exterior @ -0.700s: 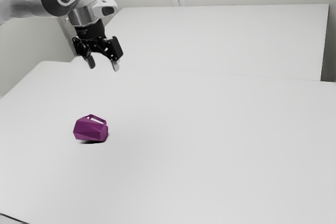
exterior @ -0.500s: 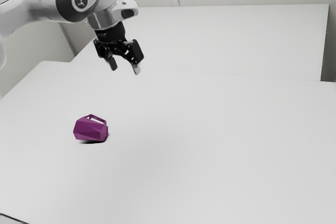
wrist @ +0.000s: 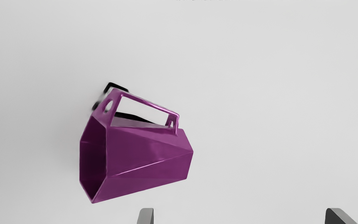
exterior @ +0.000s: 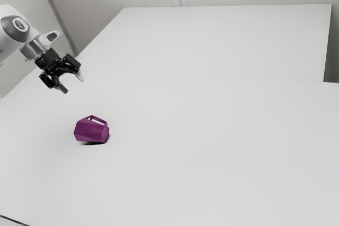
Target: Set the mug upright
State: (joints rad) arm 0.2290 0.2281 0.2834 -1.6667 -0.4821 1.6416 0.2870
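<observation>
A purple faceted mug (exterior: 91,130) lies on its side on the white table in the exterior view, its handle raised. Up and to the exterior view's left of it, my gripper (exterior: 73,85) hangs above the table, apart from the mug and tilted. In the wrist view the mug (wrist: 144,152) shows its dark hollow mouth and its handle, lying beyond one finger. My gripper (wrist: 239,216) has its two fingertips wide apart with bare table between them.
The white table (exterior: 212,146) spreads around the mug. Behind it stands another white surface (exterior: 228,41), with pale walls further back. A dark thin line (exterior: 14,220) crosses the exterior view's lower left corner.
Between the earlier frames my arm shifted to the exterior view's right; now it stands well back to the left, lower, with the hand tilted more. The mug has stayed where it was.
</observation>
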